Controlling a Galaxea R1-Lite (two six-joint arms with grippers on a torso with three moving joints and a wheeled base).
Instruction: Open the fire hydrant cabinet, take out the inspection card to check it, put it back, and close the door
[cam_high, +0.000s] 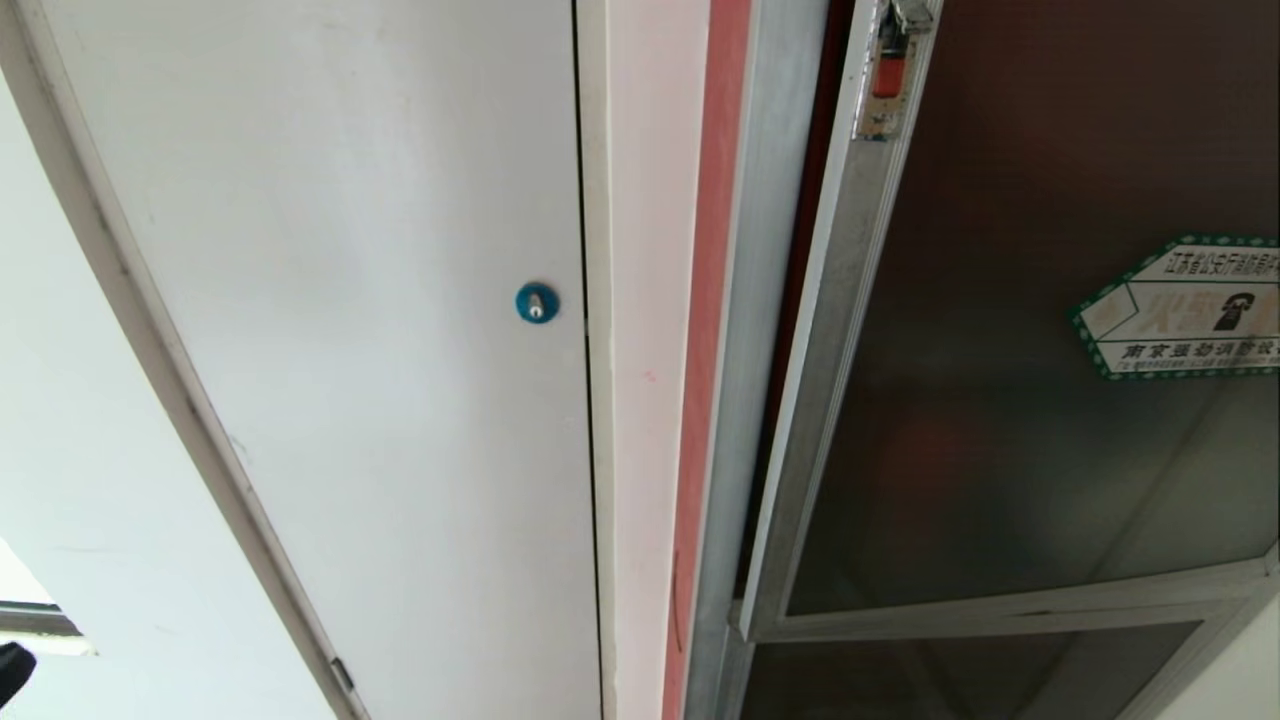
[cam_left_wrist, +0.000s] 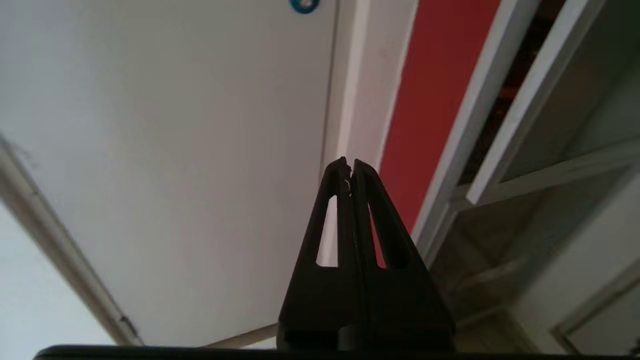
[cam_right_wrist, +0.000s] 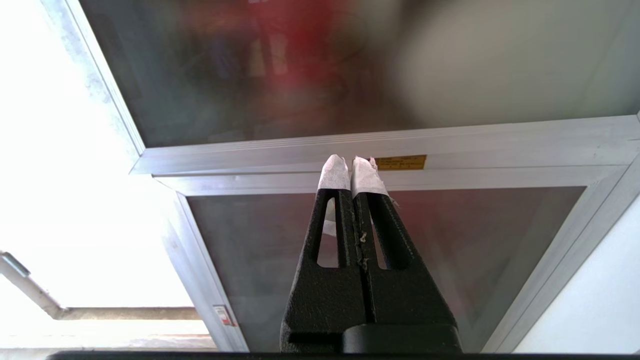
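Head view: cabinet door (cam_high: 1050, 330) on my right, seemingly ajar at its latch edge; card unseen. Left gripper (cam_left_wrist: 348, 167) and right gripper (cam_right_wrist: 352, 167) both pressed together, empty. Everything remains.

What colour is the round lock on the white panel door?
Blue, with a small silver centre: the round lock on the white panel door shows best in the head view.

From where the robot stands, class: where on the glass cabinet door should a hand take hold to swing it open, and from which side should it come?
Probably the door's left aluminium edge. It already stands slightly proud of the cabinet frame, leaving a dark gap, and the latch sits at the top of that same edge. Come from the left and hook behind the edge; the flat glass offers no purchase. Both the left hand and the right hand are shut and touching nothing.
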